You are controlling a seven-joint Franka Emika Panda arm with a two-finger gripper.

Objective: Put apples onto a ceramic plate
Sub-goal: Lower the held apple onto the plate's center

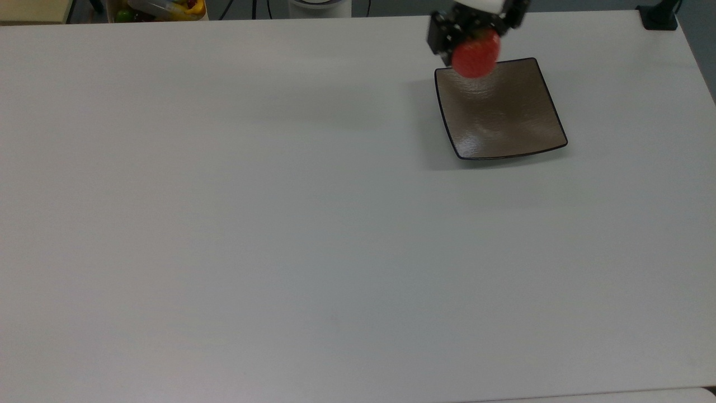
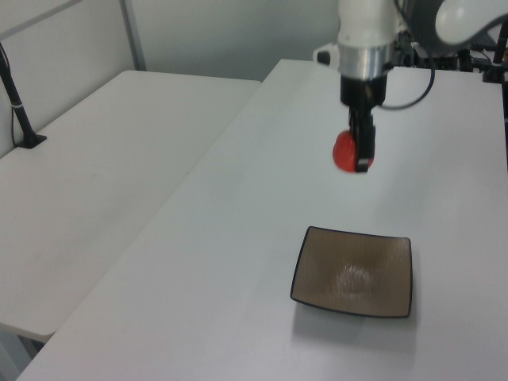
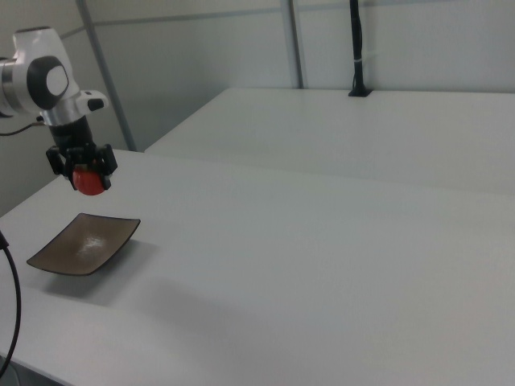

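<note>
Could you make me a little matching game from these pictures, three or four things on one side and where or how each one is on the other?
Things:
1. apple
2. ceramic plate
3. gripper
4. black post

States:
A. flat on the white table, nothing on it
B. shut on the red fruit
C. standing on the far table in the right view
D. held in the air, above the table

Pairs: 1-D, 2-A, 3-B, 4-C

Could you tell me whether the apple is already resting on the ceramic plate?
No, the left view shows the apple held in the gripper in the air, well above the ceramic plate.
</note>
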